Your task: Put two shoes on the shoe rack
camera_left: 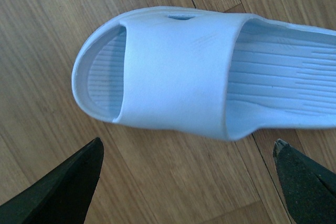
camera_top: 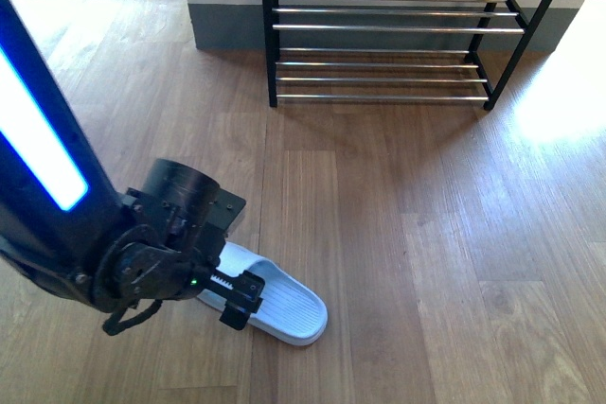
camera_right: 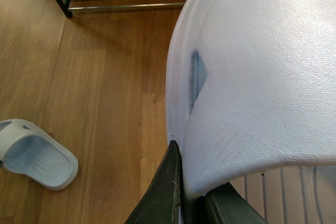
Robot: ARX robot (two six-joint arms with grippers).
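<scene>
Left fingers (camera_left: 63,187) are spread wide, and nothing's between them but bare wood. They hang well above the floor (camera_top: 398,234), right by the strap of the floor slide (camera_left: 178,82), not touching it. That slide is pale, whitish-blue, with a ribbed footbed, and it lies flat, sole down. In the front view the left arm leans low over its strap end.

Right fingers (camera_right: 163,192) are clamped on the strap edge of the held slide (camera_right: 262,77), one dark finger outside the strap and one tucked under it. That one's up in the air, filling most of the right wrist view, with the floor slide far below.

The rack (camera_top: 398,27) stands against the wall, black frame and silver rods, well apart from the floor slide.
</scene>
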